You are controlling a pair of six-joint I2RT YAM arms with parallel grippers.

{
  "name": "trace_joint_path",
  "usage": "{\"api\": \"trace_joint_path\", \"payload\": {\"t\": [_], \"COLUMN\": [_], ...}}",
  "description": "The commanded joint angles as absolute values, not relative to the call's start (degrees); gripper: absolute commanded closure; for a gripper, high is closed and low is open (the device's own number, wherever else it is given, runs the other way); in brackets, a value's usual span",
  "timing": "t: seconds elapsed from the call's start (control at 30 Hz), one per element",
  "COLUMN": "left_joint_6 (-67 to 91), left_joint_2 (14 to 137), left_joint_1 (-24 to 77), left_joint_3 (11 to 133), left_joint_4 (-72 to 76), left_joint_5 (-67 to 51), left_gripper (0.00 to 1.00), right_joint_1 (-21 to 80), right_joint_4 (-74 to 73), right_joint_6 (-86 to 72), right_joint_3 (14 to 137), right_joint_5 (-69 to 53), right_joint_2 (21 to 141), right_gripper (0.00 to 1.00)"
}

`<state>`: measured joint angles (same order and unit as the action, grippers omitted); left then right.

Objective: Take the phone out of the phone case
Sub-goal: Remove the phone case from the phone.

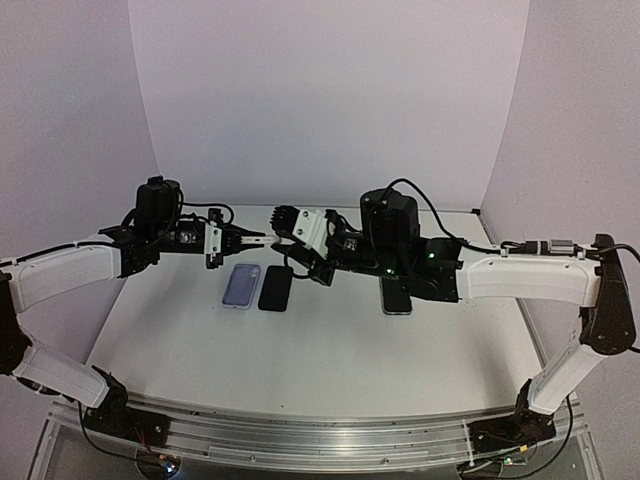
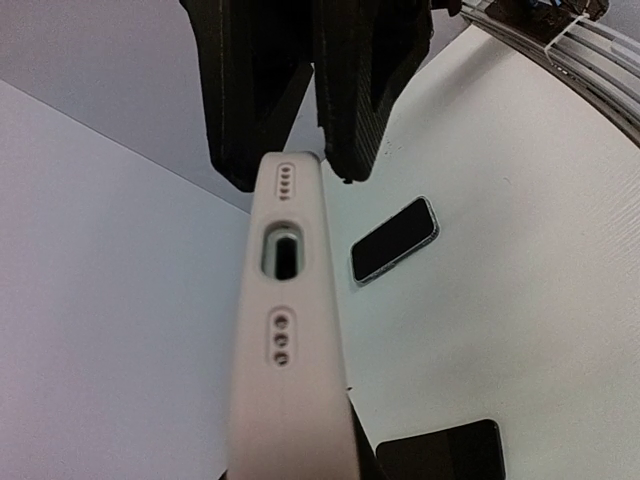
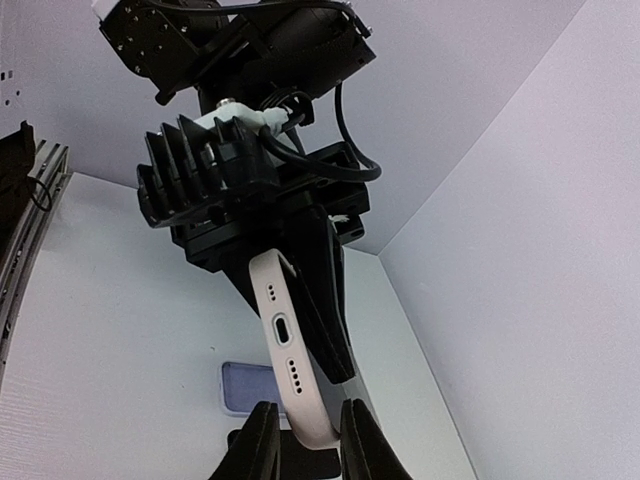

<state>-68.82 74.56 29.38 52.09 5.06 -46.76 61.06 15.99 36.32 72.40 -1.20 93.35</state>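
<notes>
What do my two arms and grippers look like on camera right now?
The left arm and right arm have white link shells and black joint motors. The left gripper and right gripper have white mounts and black ribbed fingers. Black cables loop at the wrists; green lights glow on the right arm.

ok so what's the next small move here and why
Probably close the right end effector on the rim of the cream silicone phone case: so far only the left end effector grips that case in mid-air.
</notes>
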Motion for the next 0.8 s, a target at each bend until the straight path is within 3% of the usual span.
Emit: {"api": "trace_joint_path", "payload": {"t": [0.0, 0.2, 0.47, 0.57, 0.77], "left_joint_6": [-66.90, -67.08, -60.99, -51.49, -17.70], "left_joint_2": [73.10, 72.79, 72.91, 73.91, 77.63], "left_joint_1": [29.86, 29.88, 30.58, 32.03, 33.47], "left_joint_3": [55.60, 55.50, 56.62, 58.22, 64.59], "left_joint_4": [8.36, 8.11, 9.08, 9.67, 4.49], "left_joint_5": [-47.97, -48.77, -47.13, -40.74, -29.40], "left_gripper": [1.00, 1.00, 1.00, 1.00, 1.00], "right_joint_1": [61.20, 61.19, 61.28, 62.07, 63.70], "right_joint_4": [18.65, 18.49, 17.84, 18.07, 23.59], "right_joint_6": [36.35, 36.77, 36.47, 36.55, 34.72], "right_joint_3": [72.30, 72.60, 72.98, 73.75, 75.99], "right_joint_5": [0.66, 3.57, 3.60, 7.83, 17.83], "right_joint_2": [93.83, 94.22, 94.83, 95.40, 99.02], "right_gripper": [0.78, 0.78, 0.96, 1.00, 1.00]}}
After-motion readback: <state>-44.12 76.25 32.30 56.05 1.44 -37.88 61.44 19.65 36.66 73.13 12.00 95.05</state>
